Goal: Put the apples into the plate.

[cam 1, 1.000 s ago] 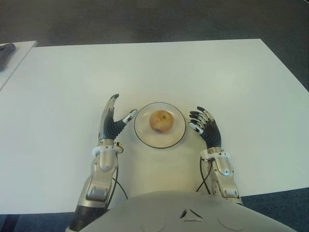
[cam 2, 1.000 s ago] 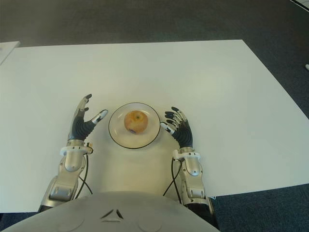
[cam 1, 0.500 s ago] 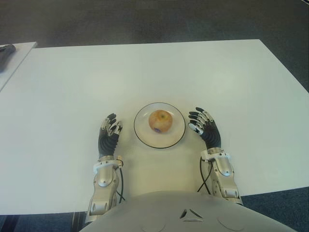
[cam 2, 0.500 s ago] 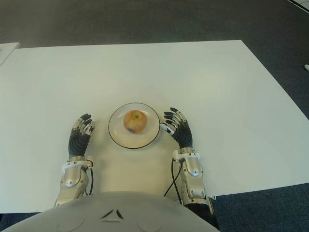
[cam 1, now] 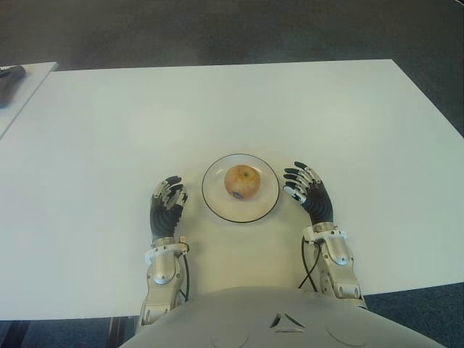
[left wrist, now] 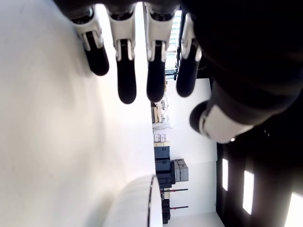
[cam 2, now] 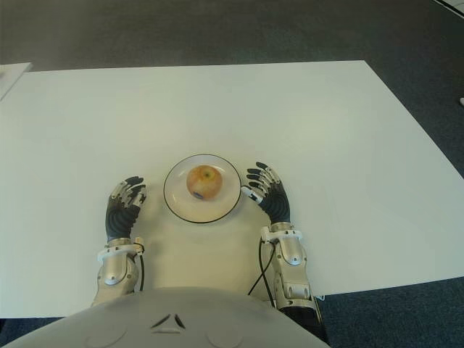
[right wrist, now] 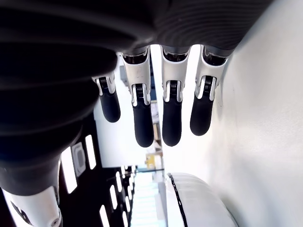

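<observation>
While the apple (cam 1: 242, 181) sits in the plate (cam 1: 270, 206) between both hands in the eye views, the wrist views show only the plate's rim beyond the left hand (cam 1: 167, 206) and right hand (cam 1: 309, 193), fingers loosely extended and empty.

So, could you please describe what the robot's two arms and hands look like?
Both forearms are silver-grey metal with a pale ring at the wrist. The left hand and right hand have black ribbed rubber palms, and their fingers show white and silver segments ending in black rubber tips. A thin black cable loops beside each forearm.
</observation>
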### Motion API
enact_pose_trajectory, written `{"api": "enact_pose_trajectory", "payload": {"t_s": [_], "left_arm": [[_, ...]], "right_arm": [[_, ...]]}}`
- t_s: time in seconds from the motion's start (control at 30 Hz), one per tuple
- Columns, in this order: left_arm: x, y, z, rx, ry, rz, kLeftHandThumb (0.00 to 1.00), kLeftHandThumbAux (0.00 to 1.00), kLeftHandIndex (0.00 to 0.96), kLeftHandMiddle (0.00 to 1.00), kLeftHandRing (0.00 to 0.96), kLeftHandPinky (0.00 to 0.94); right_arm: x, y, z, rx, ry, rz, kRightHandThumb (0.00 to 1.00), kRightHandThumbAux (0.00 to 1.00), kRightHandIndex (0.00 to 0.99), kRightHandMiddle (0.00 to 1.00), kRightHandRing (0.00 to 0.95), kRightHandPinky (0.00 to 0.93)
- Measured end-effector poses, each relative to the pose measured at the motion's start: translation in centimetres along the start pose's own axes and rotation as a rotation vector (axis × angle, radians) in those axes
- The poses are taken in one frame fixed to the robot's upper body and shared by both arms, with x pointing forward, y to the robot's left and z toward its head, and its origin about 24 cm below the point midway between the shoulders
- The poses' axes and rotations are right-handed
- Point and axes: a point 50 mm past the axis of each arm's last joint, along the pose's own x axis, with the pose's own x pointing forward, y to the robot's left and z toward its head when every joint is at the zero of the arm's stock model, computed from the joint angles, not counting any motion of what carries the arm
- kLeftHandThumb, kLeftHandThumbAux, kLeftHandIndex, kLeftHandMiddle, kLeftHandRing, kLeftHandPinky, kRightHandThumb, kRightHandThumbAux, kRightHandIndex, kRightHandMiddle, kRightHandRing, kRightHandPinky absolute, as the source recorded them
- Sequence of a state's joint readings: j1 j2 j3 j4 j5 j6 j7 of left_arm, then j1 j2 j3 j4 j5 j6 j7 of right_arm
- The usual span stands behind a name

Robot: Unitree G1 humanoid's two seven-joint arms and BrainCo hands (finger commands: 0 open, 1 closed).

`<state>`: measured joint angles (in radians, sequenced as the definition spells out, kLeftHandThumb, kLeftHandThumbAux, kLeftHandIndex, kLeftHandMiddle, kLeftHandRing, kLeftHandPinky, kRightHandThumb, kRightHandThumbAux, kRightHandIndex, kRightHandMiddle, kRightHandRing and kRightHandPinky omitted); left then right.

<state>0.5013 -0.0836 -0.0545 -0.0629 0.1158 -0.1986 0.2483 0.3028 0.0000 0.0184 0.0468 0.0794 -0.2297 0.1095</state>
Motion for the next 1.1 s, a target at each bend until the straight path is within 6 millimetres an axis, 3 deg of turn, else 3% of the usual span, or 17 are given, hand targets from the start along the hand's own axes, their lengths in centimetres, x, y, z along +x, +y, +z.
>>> {"api": "enact_pose_trajectory", "payload": {"t_s": [0.1, 0.27, 1.1], "left_arm": [[-0.1, -0.1, -0.1, -0.006, -0.001, -0.002, 0.627, 0.714, 0.414, 0.371, 0.377, 0.376], [-0.6, -0.2, 0.0, -0.011, 0.001, -0.008, 0.685, 0.711, 0.423, 0.400, 0.395, 0.388], [-2.0, -0.5, -0.2, -0.074, -0.005, -0.048, 0.675, 0.719, 0.409, 0.405, 0.411, 0.412]], "right_arm": [[-0.1, 0.0, 0.0, 0.002, 0.000, -0.002, 0.561, 0.714, 0.194, 0.314, 0.291, 0.290], [-0.3, 0.0, 0.1, 0.007, -0.003, -0.006, 0.593, 0.715, 0.197, 0.322, 0.292, 0.286], [-1.3, -0.1, 0.0, -0.012, -0.014, -0.031, 0.565, 0.701, 0.176, 0.291, 0.255, 0.247]]}}
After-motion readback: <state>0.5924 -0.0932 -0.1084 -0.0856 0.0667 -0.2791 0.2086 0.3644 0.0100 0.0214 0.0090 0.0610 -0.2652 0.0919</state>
